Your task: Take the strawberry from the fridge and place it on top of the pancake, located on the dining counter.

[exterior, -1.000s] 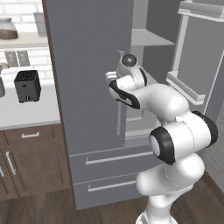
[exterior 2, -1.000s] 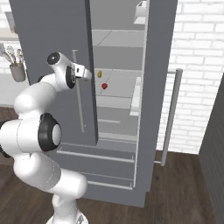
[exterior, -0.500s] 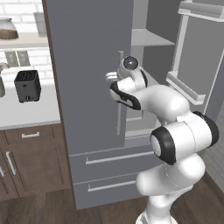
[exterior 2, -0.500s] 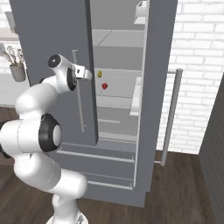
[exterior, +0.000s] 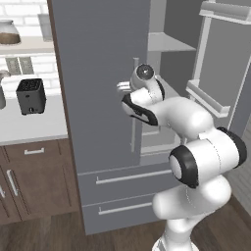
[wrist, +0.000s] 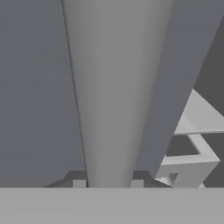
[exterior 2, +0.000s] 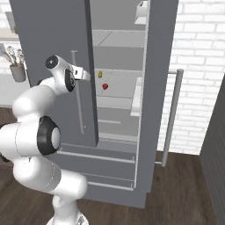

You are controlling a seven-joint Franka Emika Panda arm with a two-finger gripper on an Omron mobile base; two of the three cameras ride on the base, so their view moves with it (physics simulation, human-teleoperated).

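The grey fridge [exterior: 98, 108] has its left door almost closed and its right door [exterior 2: 160, 66] swung open. My gripper [exterior: 124, 87] is shut on the left door's long vertical handle [exterior 2: 79, 110], near its top. In the hand view that handle [wrist: 109, 100] runs up between my fingertips [wrist: 79, 183]. Inside the fridge, the small red strawberry [exterior 2: 105, 86] lies on a pale shelf, with a small yellow item [exterior 2: 99, 74] just above and behind it. The pancake and the dining counter are out of view.
A black toaster [exterior: 30, 95] stands on the white wall counter [exterior: 29, 130] left of the fridge, above brown cabinets [exterior: 34, 181]. The open door carries shelf bins [exterior: 208, 98] and a bar handle [exterior 2: 171, 118]. A white brick wall [exterior 2: 197, 66] rises on the right.
The jaws have closed from wide open onto the left door handle. The arm has edged slightly back from the fridge, and the left door has just begun to move with it.
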